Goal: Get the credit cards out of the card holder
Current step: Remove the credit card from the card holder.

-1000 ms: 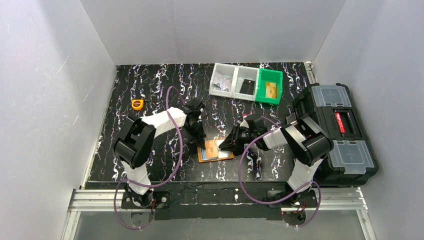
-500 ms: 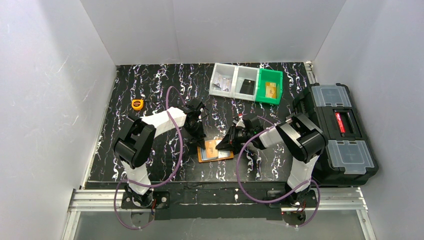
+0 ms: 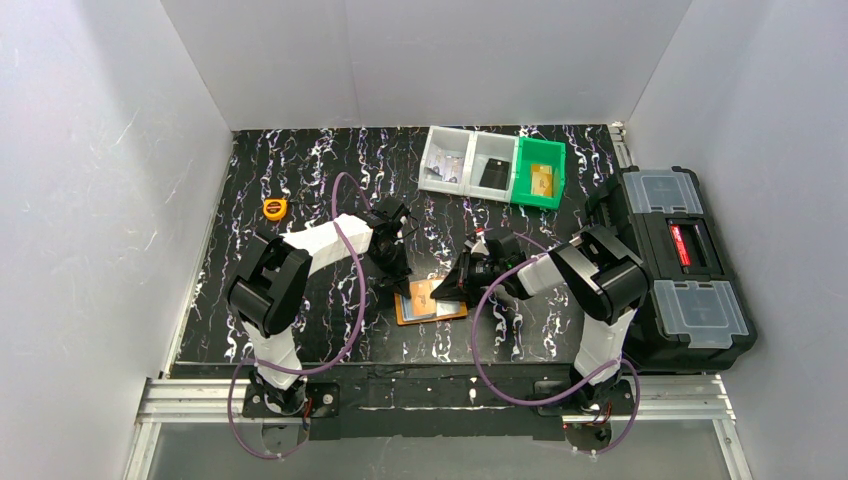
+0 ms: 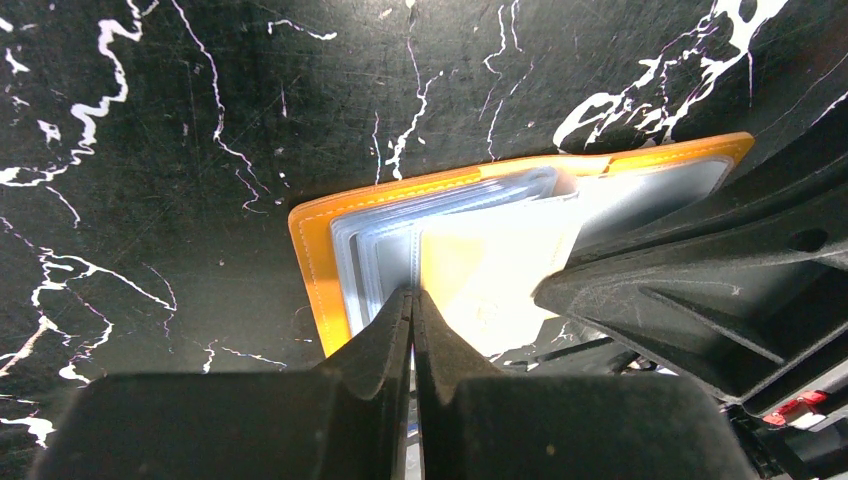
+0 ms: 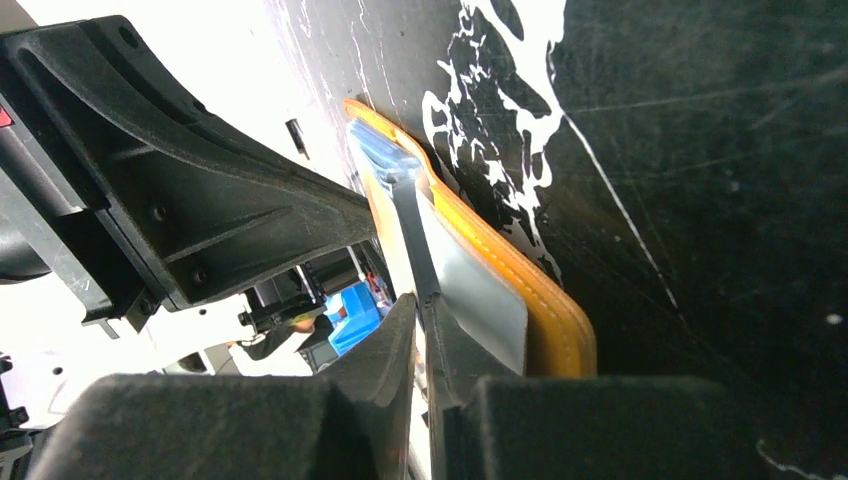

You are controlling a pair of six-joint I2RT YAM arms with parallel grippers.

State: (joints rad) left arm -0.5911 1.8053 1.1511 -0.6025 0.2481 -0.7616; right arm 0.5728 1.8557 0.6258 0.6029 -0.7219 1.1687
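The orange card holder (image 3: 432, 304) lies open on the black marbled table, clear pockets up. My left gripper (image 3: 392, 285) is shut, and its tips (image 4: 412, 295) rest on the pocket stack by the holder's orange edge (image 4: 310, 260), beside a pale credit card (image 4: 500, 270). My right gripper (image 3: 447, 291) comes in low from the holder's other side. In the right wrist view its jaws (image 5: 420, 300) have closed on the thin dark edge of a credit card (image 5: 412, 230) standing up from the holder (image 5: 560, 325). Other cards stay hidden in the pockets.
A small yellow-orange tape measure (image 3: 274, 208) lies at the far left. Two clear bins (image 3: 471, 158) and a green bin (image 3: 520, 172) with small items stand at the back. A black toolbox (image 3: 690, 300) fills the right side.
The right gripper's jaws have narrowed onto the card edge, and that arm has crept slightly left toward the holder. The left gripper has stayed shut in place.
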